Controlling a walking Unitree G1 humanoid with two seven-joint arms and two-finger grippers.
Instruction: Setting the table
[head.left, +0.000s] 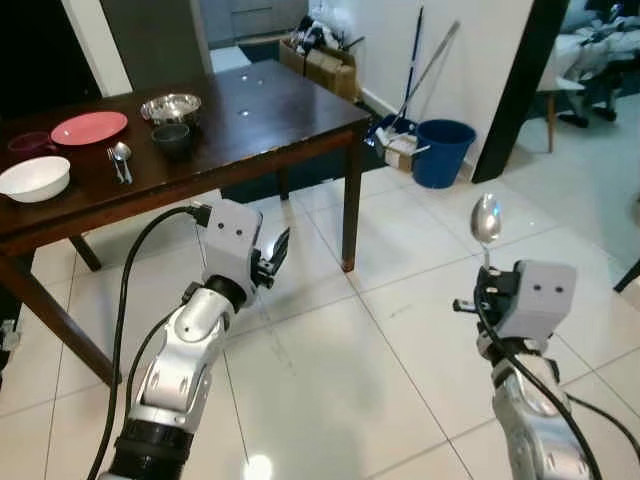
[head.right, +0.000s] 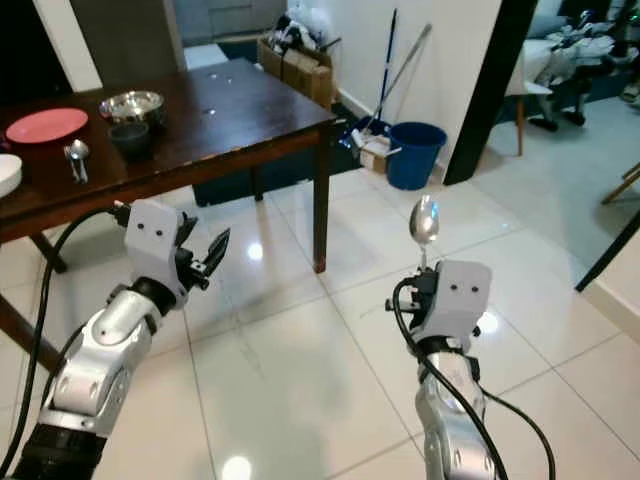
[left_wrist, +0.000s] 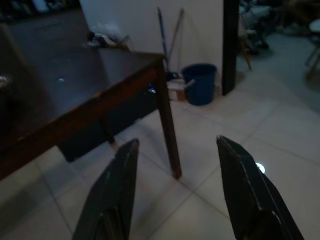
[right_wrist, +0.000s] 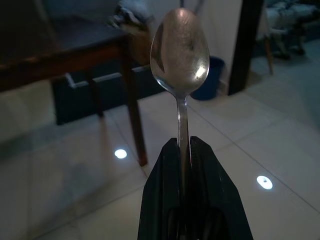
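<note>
My right gripper (head.left: 487, 272) is shut on the handle of a silver spoon (head.left: 485, 220), held upright with its bowl up, over the tiled floor to the right of the table; the spoon (right_wrist: 180, 50) rises from between the black fingers (right_wrist: 165, 200). My left gripper (head.left: 278, 252) stands open and empty in front of the table's near edge, its two fingers (left_wrist: 112, 195) spread apart. On the dark wooden table (head.left: 270, 110) lie a pink plate (head.left: 89, 127), a white bowl (head.left: 34, 178), a steel bowl (head.left: 171, 105), a dark small bowl (head.left: 172, 137) and a spoon with fork (head.left: 120, 158).
A blue bucket (head.left: 443, 152) with mops leaning on the wall stands right of the table. Cardboard boxes (head.left: 320, 62) sit behind the table's far corner. A dark door frame (head.left: 515, 90) leads to another room. Glossy white tiles (head.left: 330, 380) lie between me and the table.
</note>
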